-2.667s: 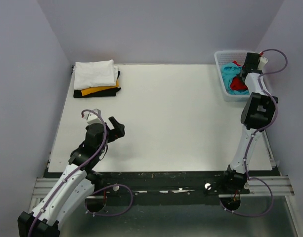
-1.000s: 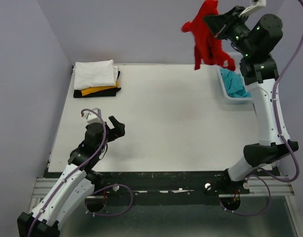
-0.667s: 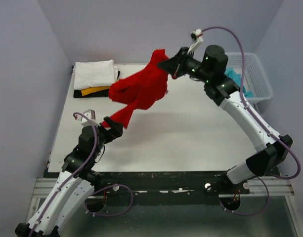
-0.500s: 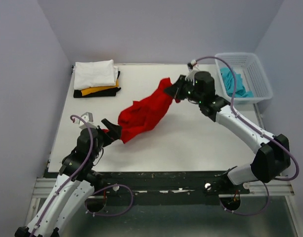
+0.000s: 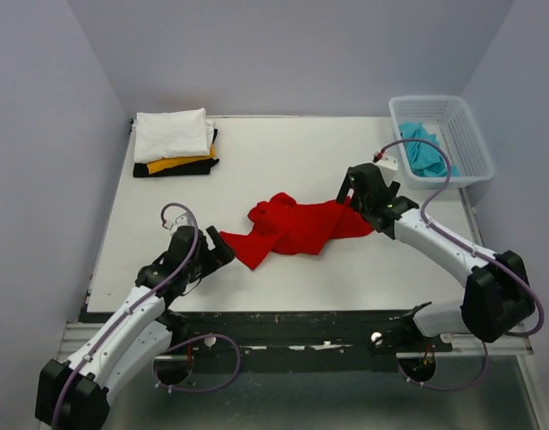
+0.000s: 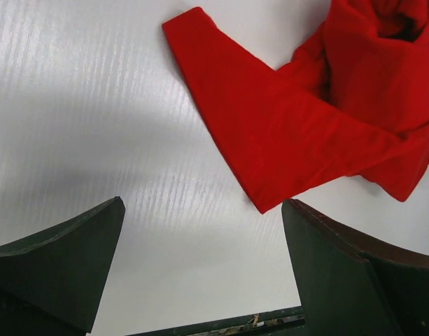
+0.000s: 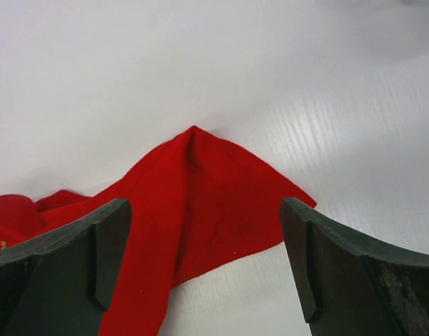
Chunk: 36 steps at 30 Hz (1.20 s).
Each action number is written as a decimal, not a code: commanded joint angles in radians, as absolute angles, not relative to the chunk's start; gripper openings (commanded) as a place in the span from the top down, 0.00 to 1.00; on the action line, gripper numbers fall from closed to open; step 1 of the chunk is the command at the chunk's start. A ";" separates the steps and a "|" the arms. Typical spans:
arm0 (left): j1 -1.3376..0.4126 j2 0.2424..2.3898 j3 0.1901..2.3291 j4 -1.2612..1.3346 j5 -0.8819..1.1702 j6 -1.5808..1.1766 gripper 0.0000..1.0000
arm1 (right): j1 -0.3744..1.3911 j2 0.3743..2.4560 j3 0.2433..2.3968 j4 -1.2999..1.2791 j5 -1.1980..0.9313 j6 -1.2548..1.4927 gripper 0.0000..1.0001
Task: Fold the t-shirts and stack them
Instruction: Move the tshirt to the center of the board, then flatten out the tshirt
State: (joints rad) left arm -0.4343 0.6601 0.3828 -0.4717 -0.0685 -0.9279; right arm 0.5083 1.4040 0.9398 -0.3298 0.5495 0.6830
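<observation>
Left gripper and right gripper both gape wide and empty over the white surface, one at each end of the crumpled red t-shirt lying near its front middle.

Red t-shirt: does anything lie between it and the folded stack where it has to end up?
Nothing visible does. Only open table surface separates the crumpled red t-shirt from the folded stack at the far left corner.
</observation>
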 commanded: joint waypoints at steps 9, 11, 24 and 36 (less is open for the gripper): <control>-0.443 1.038 0.465 -0.213 -0.022 -0.958 0.01 | 0.512 1.186 0.804 0.108 -0.109 0.296 0.00; -0.450 1.118 0.501 -0.195 -0.003 -0.957 0.01 | 0.512 1.203 0.803 0.121 -0.141 0.294 0.00; -0.636 1.535 0.738 -0.243 -0.076 -0.957 0.46 | 0.512 1.249 0.813 0.127 -0.081 0.317 0.00; -0.663 1.423 0.644 -0.264 -0.162 -0.962 1.00 | 0.697 1.480 1.055 -0.031 -0.072 0.097 0.03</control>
State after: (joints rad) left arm -0.6571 1.5196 0.7395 -0.2039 -0.1059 -0.9691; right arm 0.6144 1.3739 0.9066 0.0612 -0.0982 0.2165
